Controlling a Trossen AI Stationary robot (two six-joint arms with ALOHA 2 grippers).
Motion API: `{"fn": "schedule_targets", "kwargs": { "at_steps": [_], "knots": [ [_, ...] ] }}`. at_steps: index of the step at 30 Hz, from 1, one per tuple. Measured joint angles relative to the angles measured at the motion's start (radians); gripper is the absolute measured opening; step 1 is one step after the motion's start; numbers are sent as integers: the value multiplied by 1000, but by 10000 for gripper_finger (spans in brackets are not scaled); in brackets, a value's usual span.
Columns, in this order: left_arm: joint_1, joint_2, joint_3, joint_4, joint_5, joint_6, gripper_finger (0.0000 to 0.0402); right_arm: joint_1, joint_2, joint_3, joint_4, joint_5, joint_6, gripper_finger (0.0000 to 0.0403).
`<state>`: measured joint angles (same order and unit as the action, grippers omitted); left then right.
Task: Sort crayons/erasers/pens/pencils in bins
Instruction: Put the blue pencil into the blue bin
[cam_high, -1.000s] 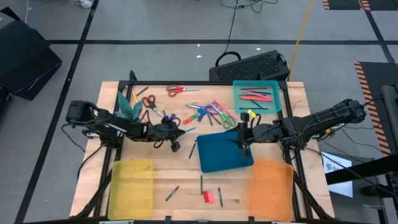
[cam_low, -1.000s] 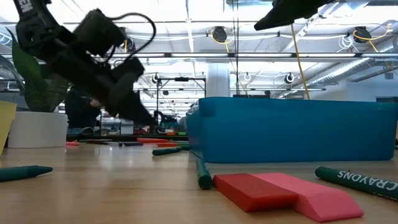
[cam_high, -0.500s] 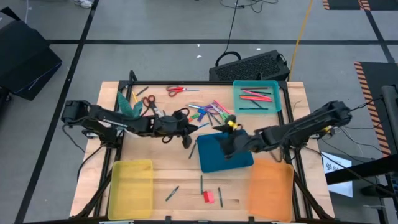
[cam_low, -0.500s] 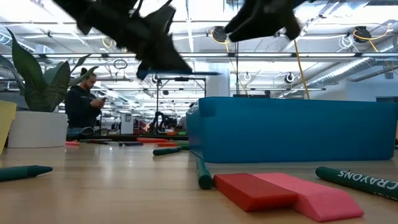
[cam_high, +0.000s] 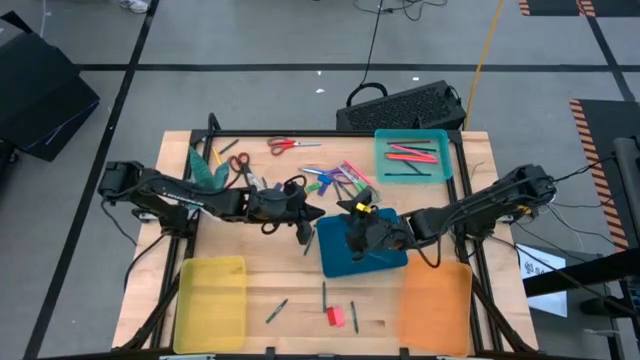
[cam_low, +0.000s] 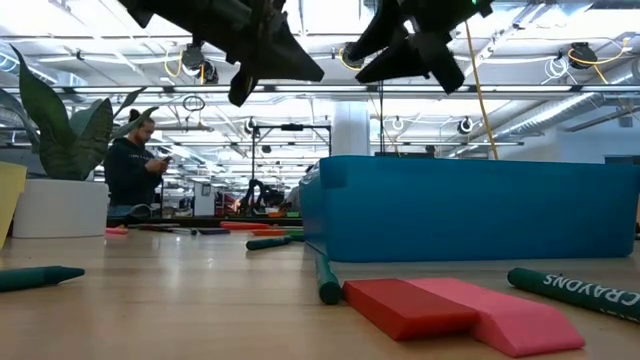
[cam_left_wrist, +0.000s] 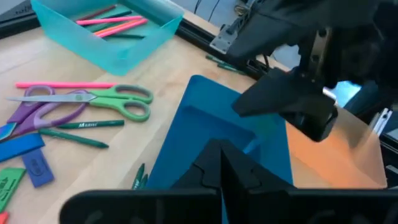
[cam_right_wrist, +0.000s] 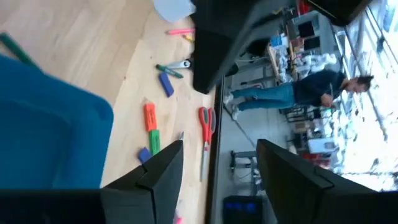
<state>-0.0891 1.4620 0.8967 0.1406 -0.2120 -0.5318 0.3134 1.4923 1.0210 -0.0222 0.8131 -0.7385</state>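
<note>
Erasers (cam_high: 334, 316) lie untouched; left end effector (cam_high: 306, 232) closed, right end effector (cam_high: 352, 237) spread, both empty.

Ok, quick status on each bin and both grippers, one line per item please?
Dark blue bin: a light blue pen visible inside.
Teal bin: holds several sticks.
Yellow bin: looks empty.
Orange bin: looks empty.
Left gripper: shut, at the dark blue bin's left edge.
Right gripper: open, over the dark blue bin.
Red and pink erasers: unsorted, on the table.
</note>
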Motion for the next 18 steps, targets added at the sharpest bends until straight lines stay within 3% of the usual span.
{"fn": "schedule_targets", "kwargs": {
  "at_steps": [9, 14, 18],
  "knots": [
    [-20, 0, 0, 13, -22, 56, 1, 42, -28, 0, -106, -29, 274, 196],
    [-31, 0, 0, 50, -26, 84, 0, 20, -27, 36, -279, -365, 609, 196],
    [-30, -22, -2, 59, -25, 119, 0, -2, -24, 63, -397, -473, 825, 196]
  ]
}}
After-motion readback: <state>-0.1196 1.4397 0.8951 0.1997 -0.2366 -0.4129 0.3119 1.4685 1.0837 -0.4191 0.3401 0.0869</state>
